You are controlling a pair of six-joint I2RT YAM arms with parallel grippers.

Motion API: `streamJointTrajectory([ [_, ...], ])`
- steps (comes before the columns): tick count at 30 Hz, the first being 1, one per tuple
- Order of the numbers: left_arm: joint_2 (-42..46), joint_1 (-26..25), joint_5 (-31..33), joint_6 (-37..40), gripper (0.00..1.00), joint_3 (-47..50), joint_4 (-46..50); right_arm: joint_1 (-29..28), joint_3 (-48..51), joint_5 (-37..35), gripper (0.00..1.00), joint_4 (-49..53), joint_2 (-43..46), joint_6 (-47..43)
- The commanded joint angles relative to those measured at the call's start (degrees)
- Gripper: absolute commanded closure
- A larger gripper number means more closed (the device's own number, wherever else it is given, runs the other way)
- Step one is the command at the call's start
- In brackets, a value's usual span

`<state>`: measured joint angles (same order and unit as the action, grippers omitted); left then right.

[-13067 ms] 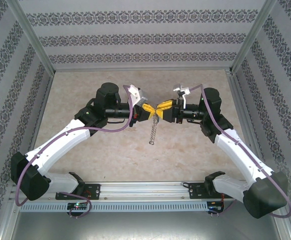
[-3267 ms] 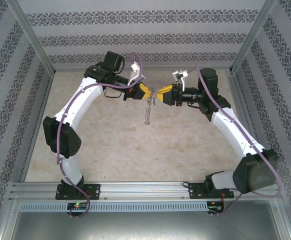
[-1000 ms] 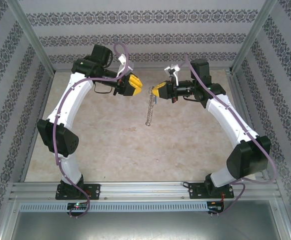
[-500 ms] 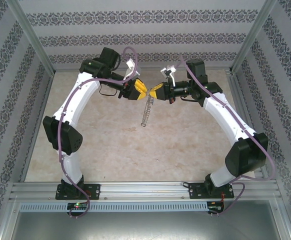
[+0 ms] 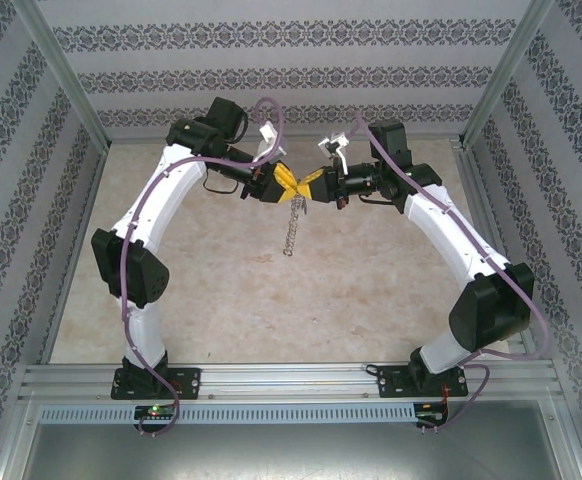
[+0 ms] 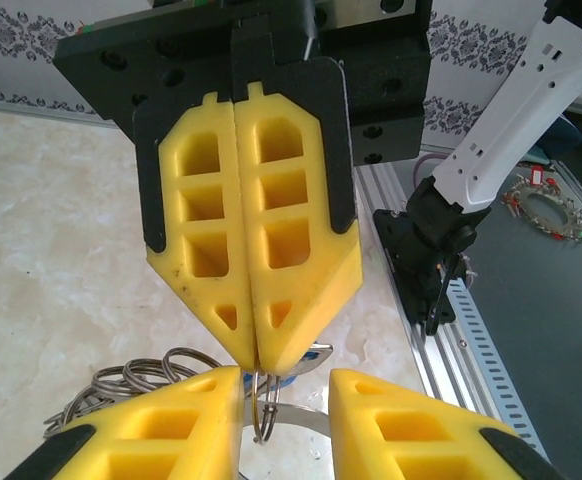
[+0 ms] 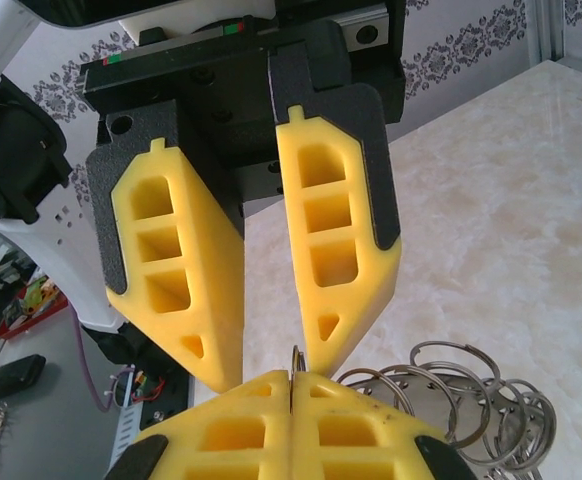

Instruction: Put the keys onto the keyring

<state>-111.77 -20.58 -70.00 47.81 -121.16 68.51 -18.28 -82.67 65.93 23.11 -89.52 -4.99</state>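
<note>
At the near edge of the table (image 5: 221, 300) my two bases sit side by side, the left arm (image 5: 156, 205) on one side and the right arm (image 5: 451, 235) on the other. From each base a short link rises to a dark elbow joint. The left elbow stands almost over its base, and the right elbow leans out toward the right wall. Beyond the elbows, both long white links arch upward and away, curving inward toward the far middle of the table. At the top of each arch the wrist turns sideways, so that my two hands point at each other, tip to tip, raised above the table.

My left gripper (image 5: 282, 183) has its fingers (image 6: 161, 445) spread, with a clear gap between them. They flank the tip of the opposite hand without clamping anything that I can see. My right gripper (image 5: 310, 186) is closed, its two yellow fingers pressed flat together along their whole length. A thin silver ring is pinched edge-on at their very tips. That ring stands in the gap between the left fingers, close to one of them, though I cannot tell whether it touches.

Below the meeting point the keyring (image 5: 291, 225) hangs from the right gripper as a slim chain of linked silver rings, trailing down toward the table. Its lower end does not reach the surface. Seen from both wrists, the rest of the rings bunch loosely just beneath the tips. Behind my hands stands the patterned back wall (image 5: 291, 75).
</note>
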Motion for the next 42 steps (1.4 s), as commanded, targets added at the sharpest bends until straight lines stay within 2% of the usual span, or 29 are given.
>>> streamJointTrajectory([
  [1, -0.9, -0.9, -0.3, 2.2, 0.75, -1.8, 2.7, -0.9, -2.2, 1.6, 1.00, -0.4, -0.2, -2.0],
  [9, -3.2, -1.4, 1.1, 4.0, 0.79, -3.9, 6.0, -0.9, -2.4, 1.3, 1.00, -0.2, -0.3, -2.1],
  [18, -3.6, -1.4, 0.5, 4.0, 1.00, -4.1, 5.8, -1.0, -2.4, 1.2, 1.00, -0.1, -0.3, -2.1],
  [37, -3.2, -1.3, -1.4, 2.2, 1.00, -3.4, 1.8, -0.6, -2.3, -0.6, 1.00, -1.3, -0.2, -1.0],
  [38, -3.0, -1.3, -1.5, 2.0, 1.00, -3.2, 1.6, -0.5, -2.3, -0.7, 0.97, -1.4, -0.2, -0.9],
  [39, -2.9, -1.3, -1.5, 1.8, 1.00, -3.0, 1.2, -0.3, -2.2, -1.0, 0.85, -1.7, -0.1, -0.6],
  [42, -2.6, -1.3, -1.4, 1.0, 1.00, -2.3, 0.0, 0.2, -1.8, -1.5, 0.63, -2.6, 0.6, 0.3],
])
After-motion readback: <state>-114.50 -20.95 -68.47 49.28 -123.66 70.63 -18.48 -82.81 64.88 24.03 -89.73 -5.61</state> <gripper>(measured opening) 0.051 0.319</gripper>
